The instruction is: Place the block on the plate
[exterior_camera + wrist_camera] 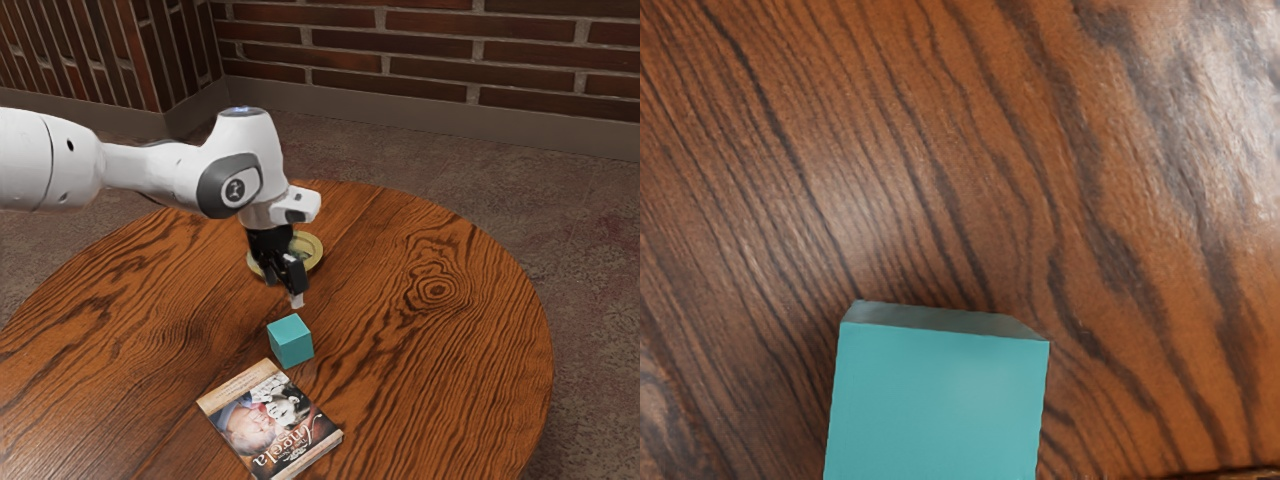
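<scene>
The largest thing is the brick wall (400,50), red-brown, and before it lies the carpet-like floor (590,230). On this floor is the round wooden table (450,360), with dark grain lines and a ring-shaped knot. My white arm (150,172) comes in from the exterior view's left and reaches over the table.

Next in size is the book (270,420), which lies flat on the table. Its cover shows faces and the word "Angela". Then comes the plate (317,246), yellowish and round, which rests on the table behind my hand in the exterior view, so that a part of it is hidden.

My black gripper (289,289) points downward, between the plate and the block in the exterior view. I cannot tell if it stands wide or narrow.

The smallest is the teal block (290,342). It sits on the table, near the book and well apart from the plate. There is a gap between it and my gripper. In my wrist view the block appears large, with its flat top turned to me and one darker side also visible.
</scene>
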You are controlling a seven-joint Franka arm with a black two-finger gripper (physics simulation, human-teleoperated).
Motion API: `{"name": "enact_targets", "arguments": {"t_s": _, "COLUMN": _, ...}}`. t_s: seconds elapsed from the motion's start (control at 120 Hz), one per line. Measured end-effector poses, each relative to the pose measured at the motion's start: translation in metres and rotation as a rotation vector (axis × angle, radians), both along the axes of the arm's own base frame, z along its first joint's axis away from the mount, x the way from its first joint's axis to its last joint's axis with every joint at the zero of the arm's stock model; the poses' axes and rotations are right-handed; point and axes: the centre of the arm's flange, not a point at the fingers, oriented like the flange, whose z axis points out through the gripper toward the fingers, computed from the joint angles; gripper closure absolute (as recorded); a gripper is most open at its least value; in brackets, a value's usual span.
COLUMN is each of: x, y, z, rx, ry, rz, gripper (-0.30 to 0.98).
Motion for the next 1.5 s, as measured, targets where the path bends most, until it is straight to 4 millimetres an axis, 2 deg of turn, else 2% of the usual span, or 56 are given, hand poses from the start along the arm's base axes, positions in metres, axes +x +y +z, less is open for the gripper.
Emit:
{"name": "enact_targets", "arguments": {"t_s": 0.05, "x": -0.015, "y": -0.006, "z": -0.013, "rx": 0.003, "ry": 0.012, "rz": -0.02, "gripper": 0.0}}
{"name": "enact_targets", "arguments": {"t_s": 0.125, "x": -0.033, "y": 0.001, "z": -0.034, "rx": 0.006, "ry": 0.025, "rz": -0.02, "gripper": 0.0}}
{"name": "enact_targets", "arguments": {"t_s": 0.217, "x": -0.038, "y": -0.015, "z": -0.039, "rx": -0.001, "ry": -0.008, "rz": -0.06, "gripper": 0.0}}
{"name": "enact_targets", "arguments": {"t_s": 0.275, "x": -0.037, "y": -0.022, "z": -0.038, "rx": -0.004, "ry": -0.034, "rz": -0.081, "gripper": 0.0}}
{"name": "enact_targets", "arguments": {"t_s": 0.467, "x": -0.031, "y": -0.006, "z": -0.035, "rx": 0.069, "ry": -0.094, "rz": -0.122, "gripper": 0.0}}
{"name": "enact_targets", "arguments": {"t_s": 0.767, "x": -0.023, "y": -0.005, "z": -0.041, "rx": 0.106, "ry": -0.124, "rz": -0.146, "gripper": 0.0}}
{"name": "enact_targets", "arguments": {"t_s": 0.908, "x": -0.022, "y": -0.005, "z": -0.065, "rx": 0.086, "ry": -0.108, "rz": -0.136, "gripper": 0.0}}
{"name": "enact_targets", "arguments": {"t_s": 1.167, "x": -0.02, "y": -0.008, "z": -0.084, "rx": 0.065, "ry": -0.107, "rz": -0.125, "gripper": 0.0}}
{"name": "enact_targets", "arguments": {"t_s": 1.358, "x": -0.02, "y": -0.008, "z": -0.108, "rx": 0.044, "ry": -0.09, "rz": -0.118, "gripper": 0.0}}
{"name": "enact_targets", "arguments": {"t_s": 1.5, "x": -0.02, "y": -0.008, "z": -0.116, "rx": 0.035, "ry": -0.09, "rz": -0.111, "gripper": 0.0}}
